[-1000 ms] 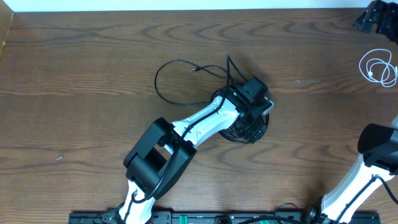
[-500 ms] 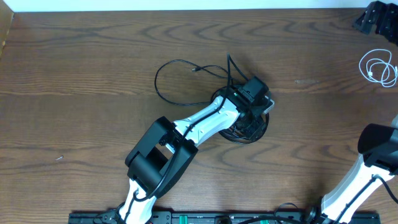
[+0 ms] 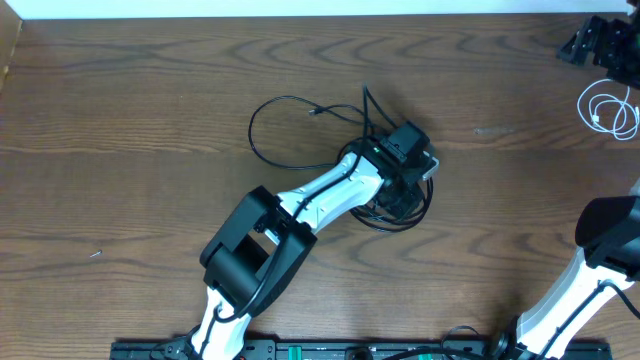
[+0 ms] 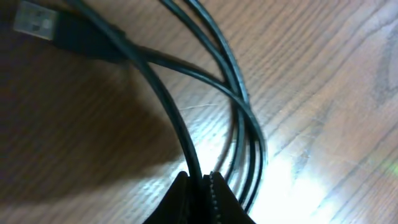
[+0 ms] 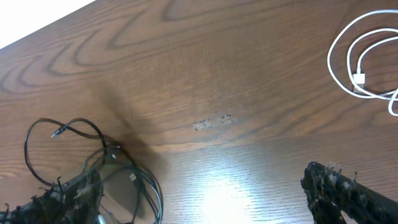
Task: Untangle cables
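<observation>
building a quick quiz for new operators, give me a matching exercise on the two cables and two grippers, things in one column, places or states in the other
1. black cable
2. white cable
3. left gripper
4. right gripper

A. jaws wide open, nothing between them
B. coiled near the right edge of the table, apart from the rest
C. jaws shut on a black strand
D. tangled loops at the middle

Pairs: 1-D, 2-B, 3-C, 4-A

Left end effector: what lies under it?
Coils of the black cable on the table, one strand pinched in the left end effector. Overhead, the arm covers part of the coil.
</observation>
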`<action>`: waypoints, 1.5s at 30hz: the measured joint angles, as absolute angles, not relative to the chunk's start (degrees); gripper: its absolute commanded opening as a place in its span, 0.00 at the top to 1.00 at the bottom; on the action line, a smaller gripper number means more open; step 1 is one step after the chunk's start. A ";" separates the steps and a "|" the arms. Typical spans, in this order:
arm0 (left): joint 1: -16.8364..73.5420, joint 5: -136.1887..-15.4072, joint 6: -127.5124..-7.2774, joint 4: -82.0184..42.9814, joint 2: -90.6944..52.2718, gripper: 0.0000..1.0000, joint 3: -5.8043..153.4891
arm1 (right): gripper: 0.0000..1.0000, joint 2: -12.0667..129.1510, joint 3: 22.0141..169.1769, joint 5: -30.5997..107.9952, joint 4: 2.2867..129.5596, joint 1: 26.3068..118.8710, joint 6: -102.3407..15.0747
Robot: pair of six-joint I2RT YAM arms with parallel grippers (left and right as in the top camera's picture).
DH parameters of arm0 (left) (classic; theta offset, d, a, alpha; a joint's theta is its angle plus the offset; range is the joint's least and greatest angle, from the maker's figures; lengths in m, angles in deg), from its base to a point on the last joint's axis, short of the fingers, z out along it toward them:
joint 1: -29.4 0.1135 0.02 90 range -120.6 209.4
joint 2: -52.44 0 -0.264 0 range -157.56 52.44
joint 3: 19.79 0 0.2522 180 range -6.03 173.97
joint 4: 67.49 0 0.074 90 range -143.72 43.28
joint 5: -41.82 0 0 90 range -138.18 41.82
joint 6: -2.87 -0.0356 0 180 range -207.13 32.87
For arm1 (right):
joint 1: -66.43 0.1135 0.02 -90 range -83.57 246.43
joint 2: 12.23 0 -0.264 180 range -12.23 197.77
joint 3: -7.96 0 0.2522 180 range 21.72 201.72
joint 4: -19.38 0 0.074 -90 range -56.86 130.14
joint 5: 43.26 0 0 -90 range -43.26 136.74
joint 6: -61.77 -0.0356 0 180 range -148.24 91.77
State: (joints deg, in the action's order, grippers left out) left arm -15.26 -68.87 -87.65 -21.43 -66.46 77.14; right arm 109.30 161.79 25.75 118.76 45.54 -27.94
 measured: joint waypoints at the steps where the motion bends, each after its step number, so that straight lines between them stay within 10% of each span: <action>1: -14.87 -68.87 -87.10 -21.41 -66.37 0.92 77.14 | 0.01 109.30 161.79 25.73 118.74 45.58 -27.94; 45: 19.36 -49.57 -60.32 -60.01 -14.44 0.92 81.32 | 0.01 111.45 151.28 18.23 102.19 79.16 -26.45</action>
State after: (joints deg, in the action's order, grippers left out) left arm 19.36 -49.57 -60.32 -60.01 -14.44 81.32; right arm 111.45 151.28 18.23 102.19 79.16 -26.45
